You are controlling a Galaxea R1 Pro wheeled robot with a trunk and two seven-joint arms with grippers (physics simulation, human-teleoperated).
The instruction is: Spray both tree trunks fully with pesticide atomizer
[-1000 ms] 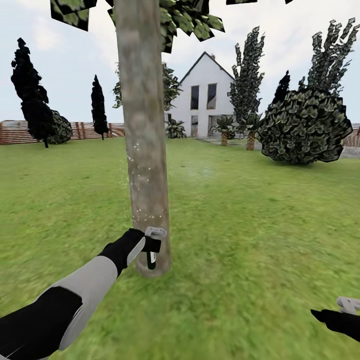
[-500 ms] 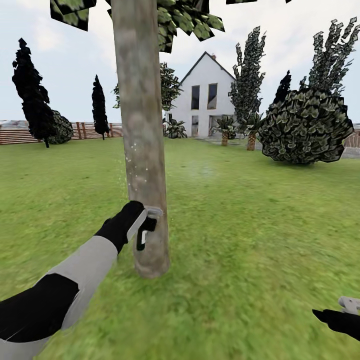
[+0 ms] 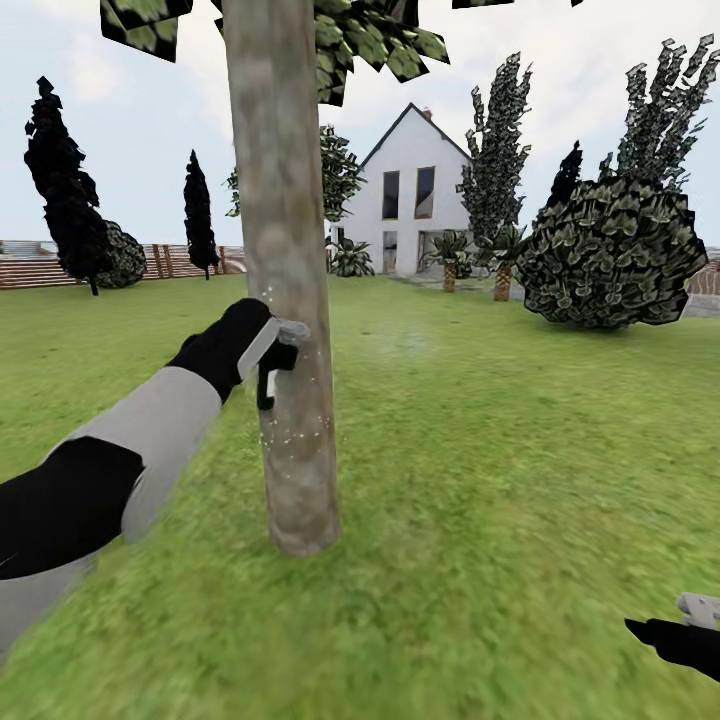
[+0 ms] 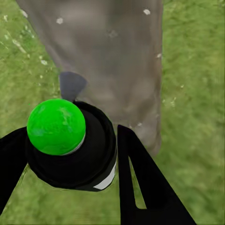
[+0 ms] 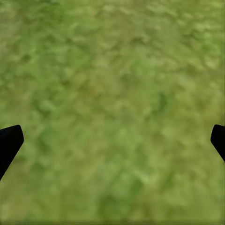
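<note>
Green lawn [image 3: 500, 450] runs back to a fence [image 3: 40, 265] at 10 o'clock and a white house [image 3: 410, 195] at 12. The left gripper [image 4: 70, 154] grasps the atomizer [image 4: 70, 145] against the trunk [image 3: 285, 300], where white specks cling. At 4 o'clock the right gripper [image 5: 112, 140] hangs spread wide over grass.

Your tree trunk [image 3: 285, 300] loses its crown past the head view's top edge; the right gripper [image 3: 697, 607] is cut by the right edge; the left gripper [image 4: 70, 154] hides most of the atomizer [image 4: 70, 145] body.
</note>
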